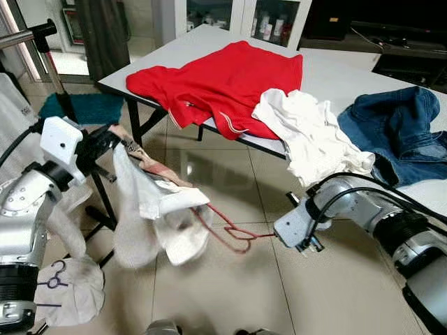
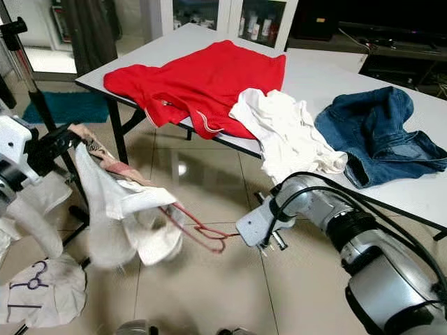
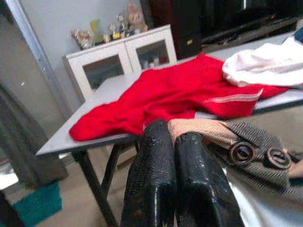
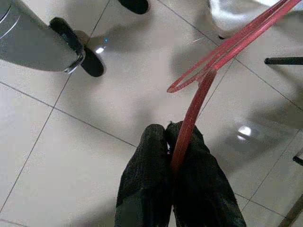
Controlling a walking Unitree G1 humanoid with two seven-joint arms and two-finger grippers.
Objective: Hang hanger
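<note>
The left gripper (image 3: 173,156) is raised at the robot's left side, fingers pinched together. The right gripper (image 4: 173,163) reaches low and inward, fingers clamped.

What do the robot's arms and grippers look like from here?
Both arms are silver metal with dark ribbed joint rings. The right arm carries looping black cables over its forearm. The left arm ends in a white boxy wrist block. The left gripper and right gripper each have two long black fingers with a textured surface.

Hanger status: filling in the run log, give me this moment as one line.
right end effector: shut on red hanger | left end effector: shut on garment | rack: hanger not hung
</note>
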